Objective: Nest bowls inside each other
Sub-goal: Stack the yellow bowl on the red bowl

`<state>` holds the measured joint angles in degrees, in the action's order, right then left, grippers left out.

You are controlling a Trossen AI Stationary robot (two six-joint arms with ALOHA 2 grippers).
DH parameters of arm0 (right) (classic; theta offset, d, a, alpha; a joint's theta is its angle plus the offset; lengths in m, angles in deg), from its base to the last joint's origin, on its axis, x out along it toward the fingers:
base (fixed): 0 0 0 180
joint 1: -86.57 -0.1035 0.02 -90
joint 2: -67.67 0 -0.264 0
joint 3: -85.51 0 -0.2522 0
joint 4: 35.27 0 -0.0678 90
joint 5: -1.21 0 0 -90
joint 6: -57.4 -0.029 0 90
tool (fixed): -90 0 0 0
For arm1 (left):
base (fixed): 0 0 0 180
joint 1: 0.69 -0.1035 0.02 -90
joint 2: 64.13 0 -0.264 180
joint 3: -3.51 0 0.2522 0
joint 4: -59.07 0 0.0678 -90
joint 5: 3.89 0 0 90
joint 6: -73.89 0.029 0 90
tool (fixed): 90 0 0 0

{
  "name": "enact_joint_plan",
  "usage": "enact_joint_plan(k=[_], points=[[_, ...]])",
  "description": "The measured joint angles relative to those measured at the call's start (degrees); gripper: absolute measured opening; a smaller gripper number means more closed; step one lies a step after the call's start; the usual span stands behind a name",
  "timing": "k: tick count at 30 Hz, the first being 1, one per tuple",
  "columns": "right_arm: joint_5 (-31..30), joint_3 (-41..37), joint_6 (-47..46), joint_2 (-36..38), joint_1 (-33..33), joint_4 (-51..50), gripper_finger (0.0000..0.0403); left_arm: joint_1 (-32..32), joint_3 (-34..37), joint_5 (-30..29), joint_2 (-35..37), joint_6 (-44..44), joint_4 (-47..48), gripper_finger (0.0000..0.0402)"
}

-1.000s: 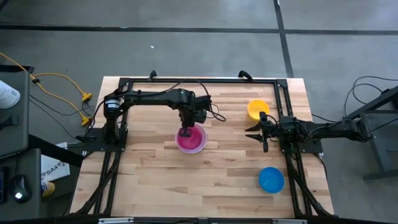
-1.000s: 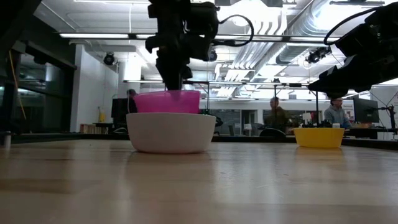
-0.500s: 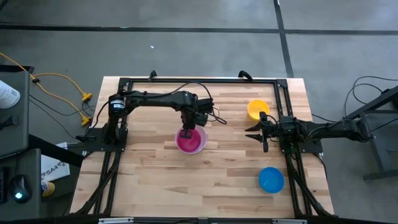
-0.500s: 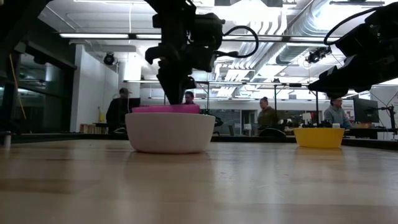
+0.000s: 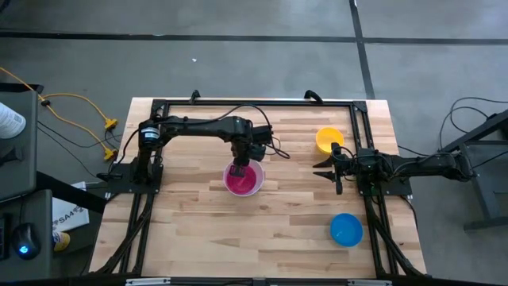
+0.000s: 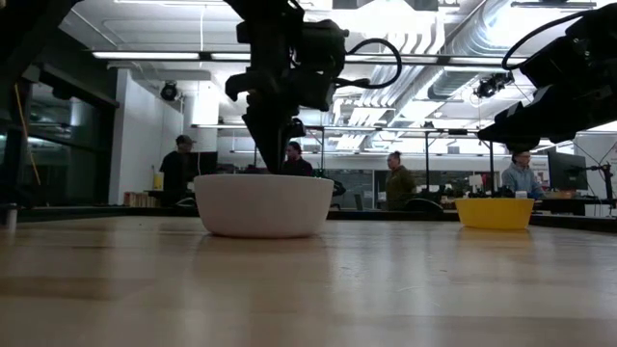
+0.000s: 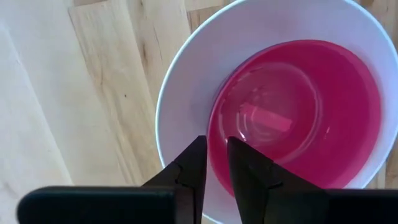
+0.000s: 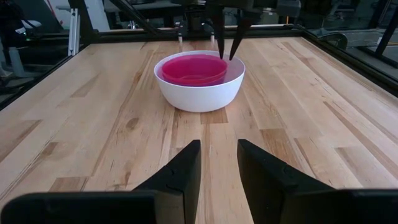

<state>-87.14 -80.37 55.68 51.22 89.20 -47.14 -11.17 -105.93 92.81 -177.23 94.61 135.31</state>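
From above: white bowl [image 5: 244,180] is sitting mid-table with a pink bowl [image 5: 242,179] lying nested inside it. The left gripper [image 5: 237,169] is hanging over the white bowl's far rim. The yellow bowl [image 5: 328,141] is standing well to the right of the white bowl, the blue bowl [image 5: 346,229] well to its right and nearer the front edge. The right gripper [image 5: 327,170] is waiting between yellow and blue.

Table level: the white bowl [image 6: 264,205] is hiding the pink one; people are standing in the room behind it.

Left wrist: fingers [image 7: 192,167] are standing slightly apart, straddling the pink bowl's [image 7: 295,117] rim, gripping nothing.

Right wrist: fingers [image 8: 180,167] are spread, empty, pointing at the white bowl [image 8: 199,90].
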Motion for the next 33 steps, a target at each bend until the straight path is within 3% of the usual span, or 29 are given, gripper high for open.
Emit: enact_joint_plan(k=[12,18,33], points=[[0.00,0.00,0.00,0.00,0.00,-0.02,0.0098,0.02,2.94,-4.31,7.68,-0.44,0.58,0.0065],[0.00,0.00,-0.02,0.00,-0.02,-0.02,0.0098,0.04,11.09,-4.59,14.83,-3.34,-1.29,0.0065],[-0.09,0.00,0.00,0.00,-0.02,-0.15,0.0098,2.44,36.51,-4.89,35.43,-6.20,-19.88,0.0065]])
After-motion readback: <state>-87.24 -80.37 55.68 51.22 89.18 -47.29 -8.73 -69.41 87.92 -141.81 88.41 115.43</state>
